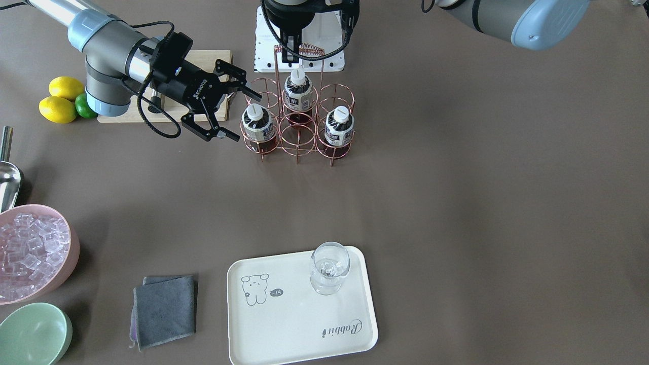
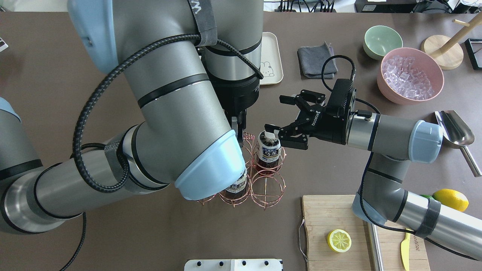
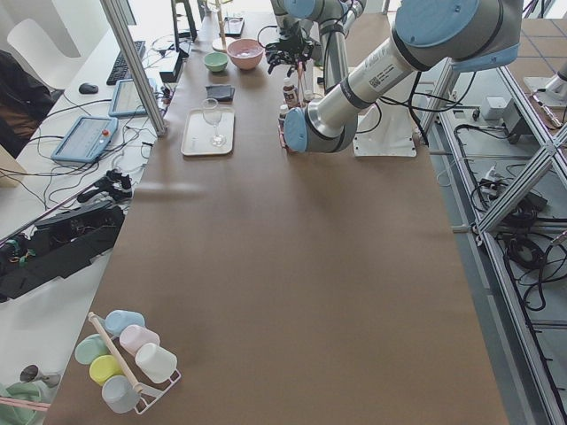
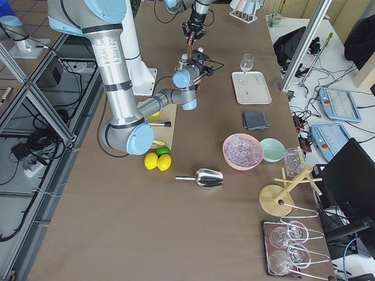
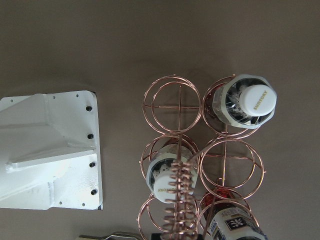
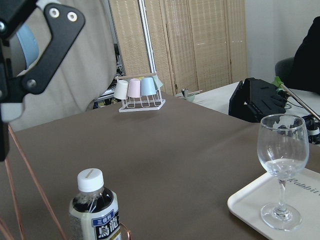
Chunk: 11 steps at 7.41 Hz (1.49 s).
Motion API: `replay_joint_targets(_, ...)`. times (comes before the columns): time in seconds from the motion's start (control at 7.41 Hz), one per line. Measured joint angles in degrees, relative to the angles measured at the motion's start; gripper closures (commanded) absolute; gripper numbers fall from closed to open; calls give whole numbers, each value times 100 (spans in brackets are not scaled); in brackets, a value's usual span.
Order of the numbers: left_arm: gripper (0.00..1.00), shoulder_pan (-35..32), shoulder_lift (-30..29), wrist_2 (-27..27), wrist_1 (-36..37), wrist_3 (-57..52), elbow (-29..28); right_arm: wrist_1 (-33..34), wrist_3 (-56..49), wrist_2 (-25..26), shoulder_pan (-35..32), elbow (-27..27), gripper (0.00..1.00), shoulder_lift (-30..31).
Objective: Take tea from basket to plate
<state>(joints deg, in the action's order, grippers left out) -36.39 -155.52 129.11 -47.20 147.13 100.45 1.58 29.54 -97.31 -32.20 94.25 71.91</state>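
Three tea bottles (image 1: 257, 126) (image 1: 297, 94) (image 1: 338, 126) stand in the copper wire basket (image 1: 298, 150). My right gripper (image 1: 247, 116) is open and level with the cap of the bottle (image 2: 268, 148) on the basket's right side, one finger (image 2: 269, 130) next to that cap. The right wrist view shows a bottle (image 6: 92, 210) low and to the left. My left gripper (image 1: 289, 53) is at the top of the basket's tall handle (image 5: 180, 200) and looks shut on it. The cream plate (image 1: 284, 324) lies at the far edge and bears a wine glass (image 1: 329, 268).
A pink bowl of ice (image 1: 30, 253), a green bowl (image 1: 30, 334) and a grey cloth (image 1: 165, 309) lie near the plate. A wooden cutting board (image 2: 331, 214) with a lemon half, whole lemons (image 1: 61, 99) and a metal scoop (image 2: 455, 131) lie on my right side.
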Motion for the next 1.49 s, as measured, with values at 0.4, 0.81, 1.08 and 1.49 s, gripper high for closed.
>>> replay_joint_targets(0.4, 100, 1, -4, 0, 1, 4, 9, -1, 83, 9, 141, -7, 4, -1)
replay_joint_targets(0.81, 100, 8, -18, 0, 1, 8, 9, -8, 79, 134, 335, -19, 13, 14)
replay_joint_targets(1.08, 100, 18, -22, 0, 0, 9, -3, -27, 78, 149, 390, -14, 38, 58)
replay_joint_targets(1.49, 100, 52, -30, 0, 1, 9, -7, -35, 61, 150, 399, -6, 83, 138)
